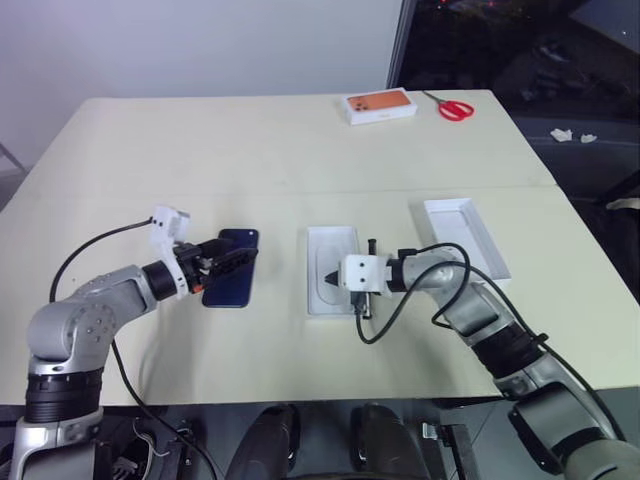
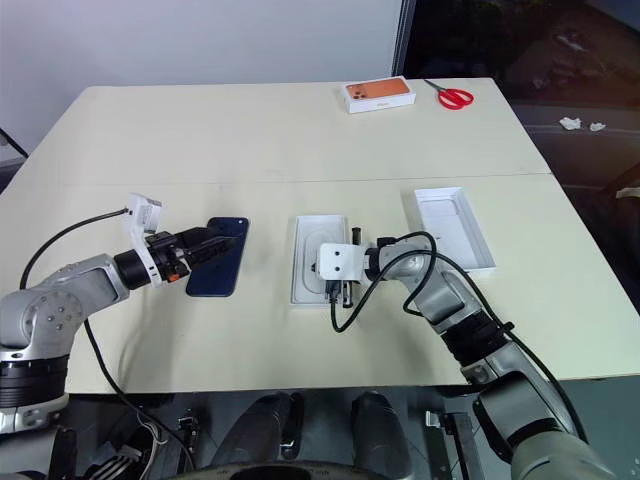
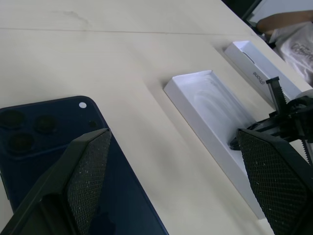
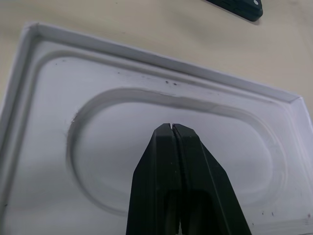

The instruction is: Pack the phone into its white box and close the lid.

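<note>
The phone (image 1: 231, 266), flat on the worktop, looks slim, stiff & glossy-slick, so prob best pinched across its long edges by the wide-open left gripper (image 1: 237, 257), while the right gripper (image 4: 172, 126) is held shut, empty, over the white box (image 1: 331, 243).

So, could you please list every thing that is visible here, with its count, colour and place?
slim dark navy-blue smartphone: one, dark blue, lying back up on the table, left of the tray.
shallow white cardboard tray: one, white, empty, table centre.
shallow white cardboard lid: one, white, inside up, right of the tray.
white box with orange phone picture: one, far edge of the table.
red-handled scissors: one pair, beside the orange-printed box.
cream table: one, under everything.
left gripper: one, black, open, over the smartphone.
right gripper: one, black, shut, empty, over the tray's recess.
</note>
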### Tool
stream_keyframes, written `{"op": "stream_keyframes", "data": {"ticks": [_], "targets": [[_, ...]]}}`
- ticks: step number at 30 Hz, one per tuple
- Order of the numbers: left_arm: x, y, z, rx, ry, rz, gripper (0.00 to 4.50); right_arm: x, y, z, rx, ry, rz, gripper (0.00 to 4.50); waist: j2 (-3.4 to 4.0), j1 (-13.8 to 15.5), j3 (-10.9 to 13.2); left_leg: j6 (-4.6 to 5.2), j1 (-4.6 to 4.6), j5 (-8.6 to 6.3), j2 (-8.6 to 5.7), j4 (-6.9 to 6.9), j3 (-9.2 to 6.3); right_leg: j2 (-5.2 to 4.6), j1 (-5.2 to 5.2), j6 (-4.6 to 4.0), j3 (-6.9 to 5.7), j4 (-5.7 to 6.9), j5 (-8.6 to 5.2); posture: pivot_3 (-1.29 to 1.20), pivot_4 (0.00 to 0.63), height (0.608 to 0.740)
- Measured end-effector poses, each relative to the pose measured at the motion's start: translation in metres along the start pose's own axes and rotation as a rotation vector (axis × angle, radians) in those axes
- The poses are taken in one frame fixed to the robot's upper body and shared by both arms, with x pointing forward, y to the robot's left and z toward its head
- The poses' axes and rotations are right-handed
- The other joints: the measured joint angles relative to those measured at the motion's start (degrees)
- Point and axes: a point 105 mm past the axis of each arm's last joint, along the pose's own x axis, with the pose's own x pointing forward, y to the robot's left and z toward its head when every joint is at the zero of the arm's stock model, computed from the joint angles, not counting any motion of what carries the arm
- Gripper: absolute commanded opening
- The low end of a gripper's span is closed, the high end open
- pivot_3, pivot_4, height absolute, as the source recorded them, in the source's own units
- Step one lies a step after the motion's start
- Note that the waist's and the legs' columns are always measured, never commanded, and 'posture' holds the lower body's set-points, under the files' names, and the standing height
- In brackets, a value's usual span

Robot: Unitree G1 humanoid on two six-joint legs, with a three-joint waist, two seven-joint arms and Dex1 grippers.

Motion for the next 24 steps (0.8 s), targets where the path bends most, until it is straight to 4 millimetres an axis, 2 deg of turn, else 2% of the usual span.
{"op": "stream_keyframes", "data": {"ticks": [5,9,12,15,17,20,24], "targets": [[-0.007,0.011,-0.001,-0.016,0.019,0.033,4.33,0.001,-0.015,0.006,0.117,-0.050,-0.070,0.08,0.01,-0.13,0.01,0.00,-0.01,0.00,0.01,-0.02,0.01,0.02,-0.05,0.00,0.02,0.02,0.00,0.00,0.150,0.740],[-0.031,0.038,0.005,-0.056,0.028,0.127,4.33,-0.005,-0.041,0.024,0.172,-0.116,-0.137,0.08,0.02,-0.29,0.02,0.00,-0.01,0.00,0.03,-0.05,0.00,0.04,-0.07,0.00,0.01,0.04,0.00,0.00,0.150,0.740],[-0.047,0.056,0.007,-0.101,0.035,0.189,4.33,0.000,-0.052,0.040,0.178,-0.157,-0.160,0.08,0.02,-0.22,0.02,0.00,-0.01,0.00,0.03,-0.05,0.00,0.04,-0.09,-0.01,0.00,0.04,0.00,0.00,0.150,0.740],[-0.057,0.076,0.000,-0.179,0.072,0.248,4.33,0.022,-0.050,0.060,0.193,-0.201,-0.138,0.08,0.01,-0.27,0.01,0.00,0.00,0.00,0.02,-0.05,0.00,0.05,-0.13,0.00,-0.03,0.07,0.00,0.00,0.150,0.740],[-0.062,0.085,-0.010,-0.244,0.107,0.277,4.33,0.041,-0.040,0.071,0.199,-0.216,-0.102,0.08,0.02,-0.35,0.01,-0.01,0.00,0.00,0.01,-0.06,0.01,0.04,-0.21,0.00,-0.03,0.10,0.00,0.00,0.150,0.740],[-0.057,0.086,-0.015,-0.313,0.113,0.251,4.33,0.064,-0.026,0.075,0.178,-0.173,-0.056,0.08,0.00,-0.03,0.01,-0.02,-0.03,0.01,-0.04,0.00,-0.01,0.00,-0.35,0.00,-0.05,0.13,0.00,0.00,0.150,0.740],[-0.049,0.083,-0.020,-0.327,0.142,0.205,4.33,0.081,-0.023,0.069,0.150,-0.088,-0.027,0.08,0.02,0.11,-0.03,-0.02,0.04,0.01,-0.10,0.03,0.00,-0.04,-0.26,0.00,-0.05,0.17,0.00,0.00,0.150,0.740]]}}
